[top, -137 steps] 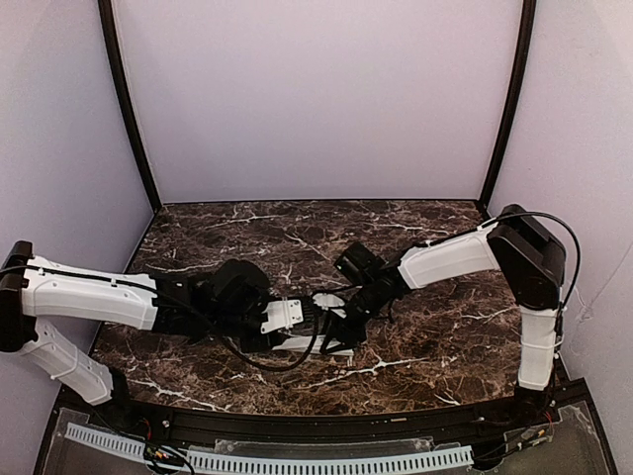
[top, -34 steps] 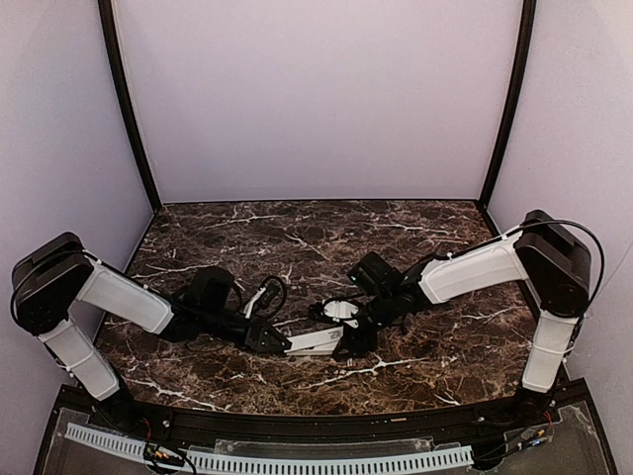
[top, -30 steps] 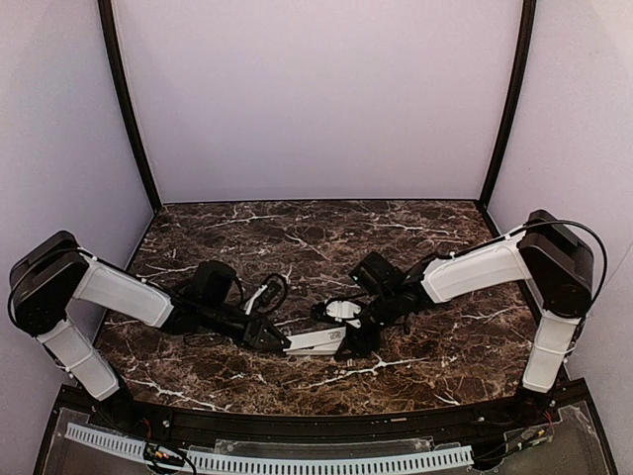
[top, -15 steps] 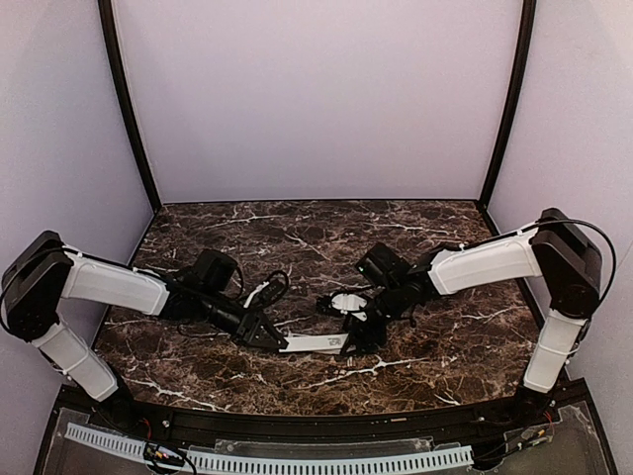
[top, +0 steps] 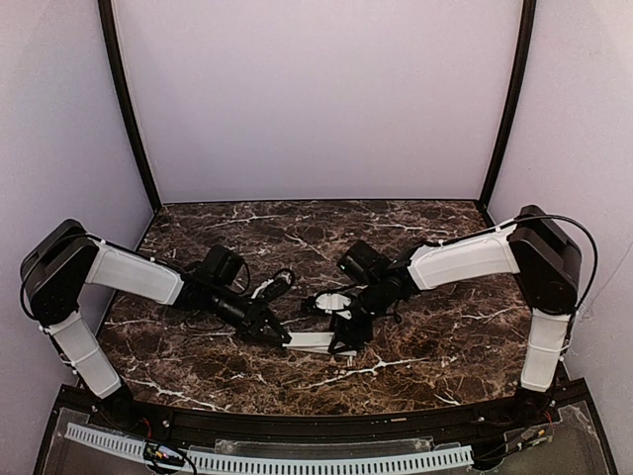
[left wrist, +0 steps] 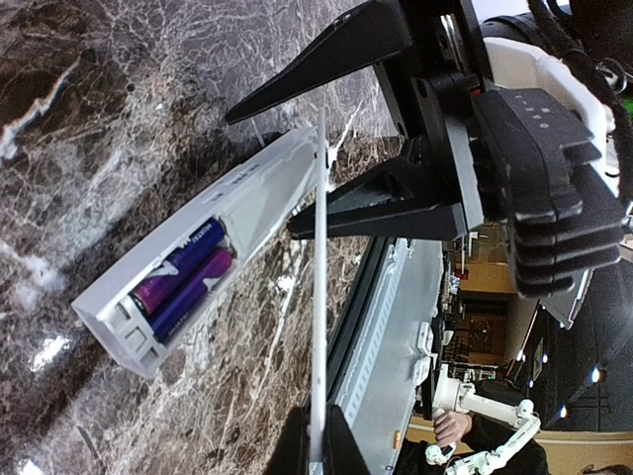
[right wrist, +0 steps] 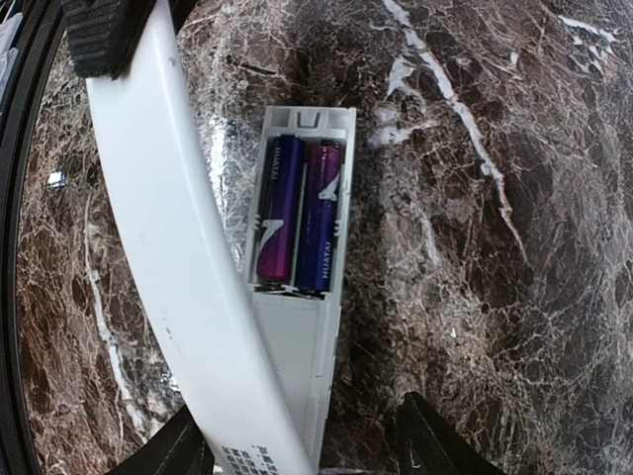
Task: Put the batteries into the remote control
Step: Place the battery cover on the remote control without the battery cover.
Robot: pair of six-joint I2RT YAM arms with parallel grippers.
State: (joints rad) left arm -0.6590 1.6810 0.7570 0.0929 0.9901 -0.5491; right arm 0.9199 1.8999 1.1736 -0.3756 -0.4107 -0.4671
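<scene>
The white remote control (right wrist: 297, 356) lies back up on the marble table, compartment open, with the two blue-purple batteries (right wrist: 299, 220) side by side inside. They also show in the left wrist view (left wrist: 183, 277). My left gripper (left wrist: 318, 450) is shut on the thin white cover (left wrist: 320, 297), held edge-on above the remote (left wrist: 247, 198); the cover (right wrist: 168, 247) slants across the remote's left side. My right gripper (right wrist: 302, 450) is open, its fingers (right wrist: 425, 445) straddling the remote's far end without touching it. In the top view the left gripper (top: 274, 334) and right gripper (top: 342, 334) meet at the remote (top: 315, 342).
A looped black cable (top: 278, 287) hangs by the left wrist. The table's front edge and black rail (top: 297, 421) lie just near the remote. Purple walls and black posts (top: 129, 129) enclose the back and sides.
The left gripper has edged down and shut on the cover. The right arm has stayed over the remote's end. The remote stays on the table.
</scene>
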